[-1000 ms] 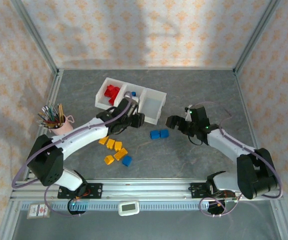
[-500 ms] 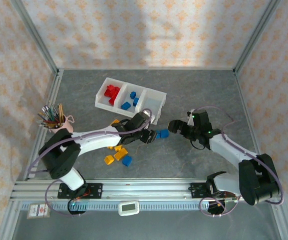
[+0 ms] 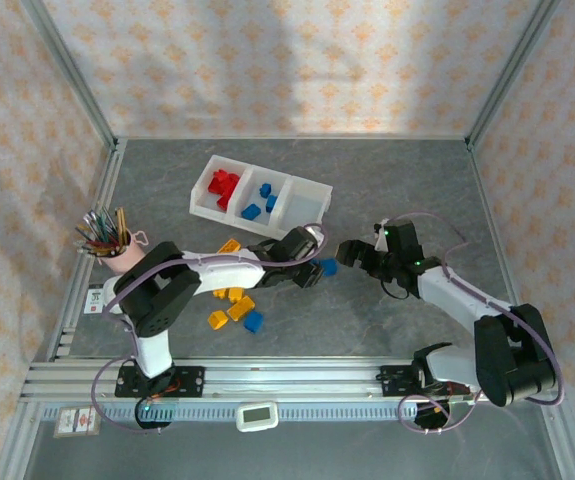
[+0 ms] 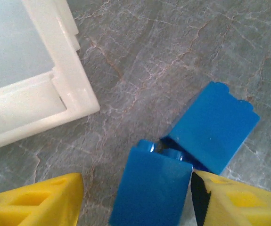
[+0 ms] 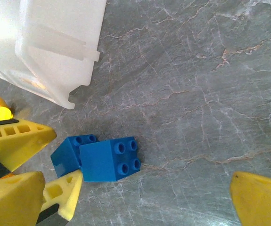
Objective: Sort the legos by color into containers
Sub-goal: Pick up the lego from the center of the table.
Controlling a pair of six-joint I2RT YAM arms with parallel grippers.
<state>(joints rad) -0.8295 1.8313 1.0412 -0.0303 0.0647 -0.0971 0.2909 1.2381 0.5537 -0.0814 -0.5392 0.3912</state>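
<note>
Blue brick point(image 4: 151, 190) is the one I'm on. It sits on the worktop point(image 4: 173, 56) just off the corner of the tray point(image 4: 74, 89), touching a second blue brick point(image 4: 213, 125). My left gripper point(image 4: 136, 178) is down around the first one, yellow fingers point(image 4: 36, 197) on either side, jaws parted and not squeezing. There's a clear gap on one side, and the other finger is right up beside it. My right gripper point(image 3: 347, 250) hangs near the pair on the other side, spread wide with nothing in it. In the tray, red bricks point(image 3: 225, 185) are in the left bin and blue ones point(image 3: 260, 200) in the middle. Yellow bricks point(image 3: 232, 298) and another blue point(image 3: 254, 321) lie loose nearer my bases. A pink cup of pencils point(image 3: 117, 250) is off to the left.
</note>
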